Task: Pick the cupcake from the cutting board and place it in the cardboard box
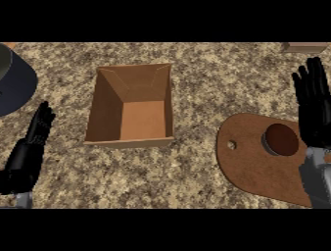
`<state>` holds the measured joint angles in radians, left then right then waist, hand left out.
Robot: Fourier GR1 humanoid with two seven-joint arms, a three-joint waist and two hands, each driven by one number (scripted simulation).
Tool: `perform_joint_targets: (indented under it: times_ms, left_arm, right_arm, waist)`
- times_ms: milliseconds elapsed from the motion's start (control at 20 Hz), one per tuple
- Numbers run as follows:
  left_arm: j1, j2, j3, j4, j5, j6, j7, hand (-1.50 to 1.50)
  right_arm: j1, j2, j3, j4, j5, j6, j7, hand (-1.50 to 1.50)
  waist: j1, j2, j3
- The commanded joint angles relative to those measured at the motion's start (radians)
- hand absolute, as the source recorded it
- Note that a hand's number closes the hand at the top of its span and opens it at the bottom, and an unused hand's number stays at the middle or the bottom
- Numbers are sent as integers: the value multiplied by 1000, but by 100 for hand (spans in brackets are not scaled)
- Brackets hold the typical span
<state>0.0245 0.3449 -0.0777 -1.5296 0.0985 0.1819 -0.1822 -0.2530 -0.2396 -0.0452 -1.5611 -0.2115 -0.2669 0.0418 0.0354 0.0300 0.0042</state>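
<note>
Right robot hand (320,110) is flat, fingers straight and spread wide, holding nothing — just right of the cupcake (280,139), over the cutting board's (251,169) right edge. The cupcake sits on the board, well right of the cardboard box (132,105). Left robot hand (27,152) — fingers straight, empty, left of the box. No readable writing.

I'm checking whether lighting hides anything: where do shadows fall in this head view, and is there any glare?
Head view: no glare shows; the cardboard box has a darker left inner wall and a brighter floor; the cupcake on the cutting board looks uniformly dark brown; the black right hand and left hand show little surface detail.
</note>
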Motion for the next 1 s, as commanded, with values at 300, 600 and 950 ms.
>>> perform_joint_targets:
  times_ms: [300,600,950]
  left_arm:
    - [-11,40,8,46,-71,34,106,0]
    - [-18,5,-47,7,-102,46,228,0]
    - [8,23,-22,-21,-101,20,250,0]
  right_arm:
    - [68,-267,-75,221,358,-170,14,-150]
    - [3,52,-194,165,335,-591,-118,-150]
    - [187,-182,-13,103,589,-377,205,-150]
  waist:
    - [-72,30,-35]
    - [-35,-30,-3]
    - [-40,-38,-9]
